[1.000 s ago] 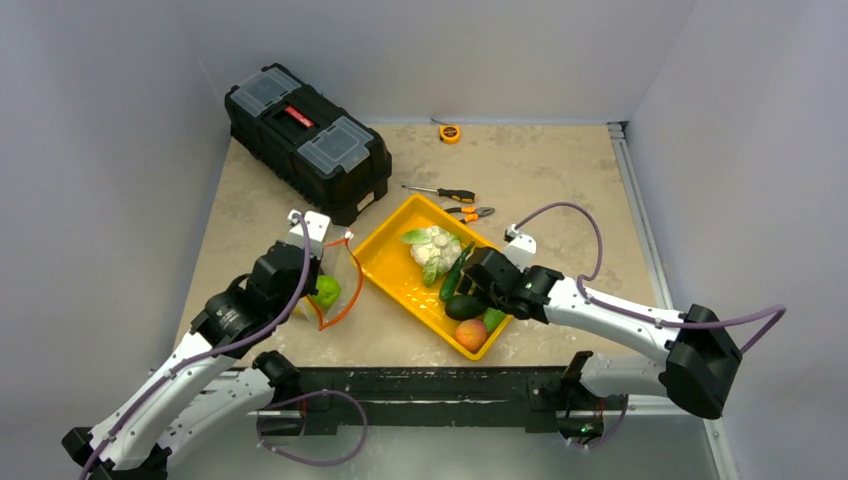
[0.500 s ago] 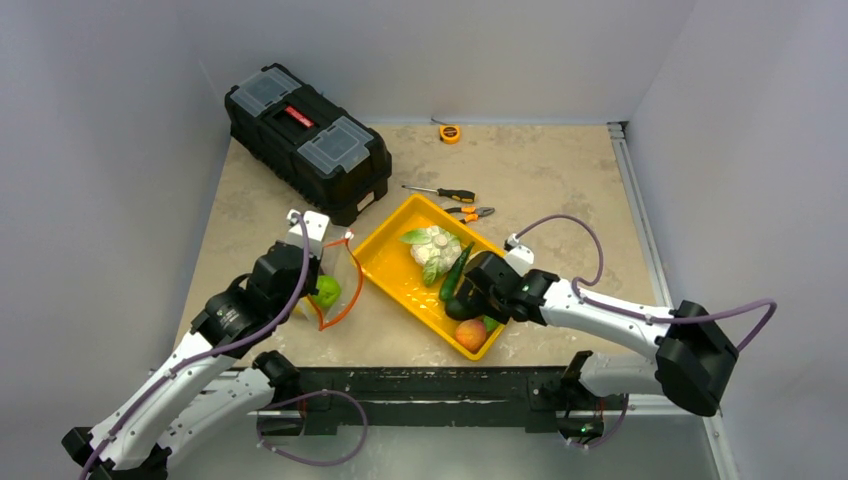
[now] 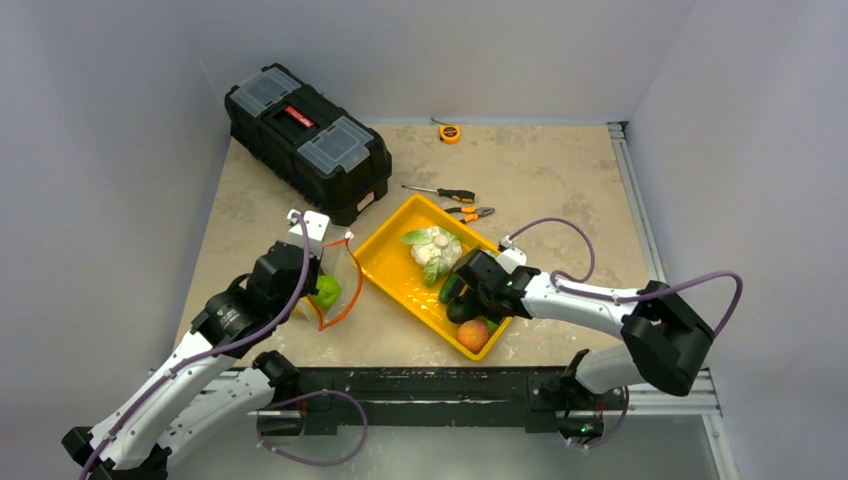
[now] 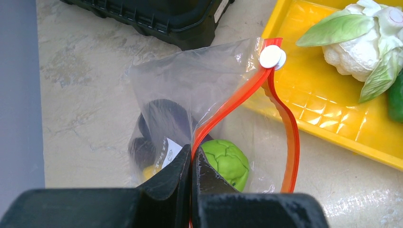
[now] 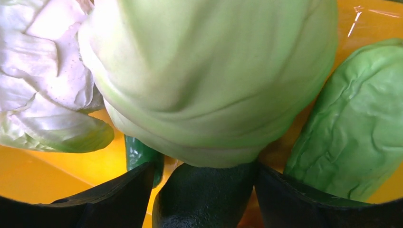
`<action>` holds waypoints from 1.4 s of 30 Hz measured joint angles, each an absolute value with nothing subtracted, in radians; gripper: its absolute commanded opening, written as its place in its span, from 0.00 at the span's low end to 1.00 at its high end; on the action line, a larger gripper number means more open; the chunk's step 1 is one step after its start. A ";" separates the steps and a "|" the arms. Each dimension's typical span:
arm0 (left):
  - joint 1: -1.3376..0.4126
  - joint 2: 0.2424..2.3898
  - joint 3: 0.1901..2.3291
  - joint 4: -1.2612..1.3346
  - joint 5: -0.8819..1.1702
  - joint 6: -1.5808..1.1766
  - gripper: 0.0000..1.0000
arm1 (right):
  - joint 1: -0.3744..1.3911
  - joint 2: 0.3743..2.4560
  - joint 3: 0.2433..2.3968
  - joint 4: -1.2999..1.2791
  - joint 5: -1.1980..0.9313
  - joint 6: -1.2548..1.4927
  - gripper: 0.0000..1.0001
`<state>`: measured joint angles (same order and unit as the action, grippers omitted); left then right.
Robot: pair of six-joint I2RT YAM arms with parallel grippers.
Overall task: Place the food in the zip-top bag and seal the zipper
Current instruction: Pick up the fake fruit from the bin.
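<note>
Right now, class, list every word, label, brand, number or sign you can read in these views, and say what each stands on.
No text reads clearly enough to quote.
White tag inside the zip-top bag: dark printed marks, too blurred to read.
Red strip on the black toolbox lid: too small to read, if lettered at all.
Yellow tape measure: too small to read.
</note>
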<state>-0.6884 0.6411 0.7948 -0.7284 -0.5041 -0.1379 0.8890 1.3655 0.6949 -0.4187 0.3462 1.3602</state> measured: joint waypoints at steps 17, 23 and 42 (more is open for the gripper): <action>-0.688 0.641 0.795 -0.728 -0.504 -0.138 0.00 | 0.889 1.386 0.763 -0.408 0.323 1.262 0.17; -0.688 0.641 0.795 -0.728 -0.504 -0.138 0.00 | 0.889 1.330 0.783 -0.406 0.331 1.226 0.00; -0.688 0.567 0.795 -0.726 -0.506 -0.139 0.00 | 0.968 1.366 0.938 0.212 0.238 0.725 0.00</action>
<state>-0.6876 0.5671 0.7948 -0.7261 -0.5064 -0.1387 0.9680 1.3659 0.9379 0.2115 0.2382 0.7254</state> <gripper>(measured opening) 0.004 0.440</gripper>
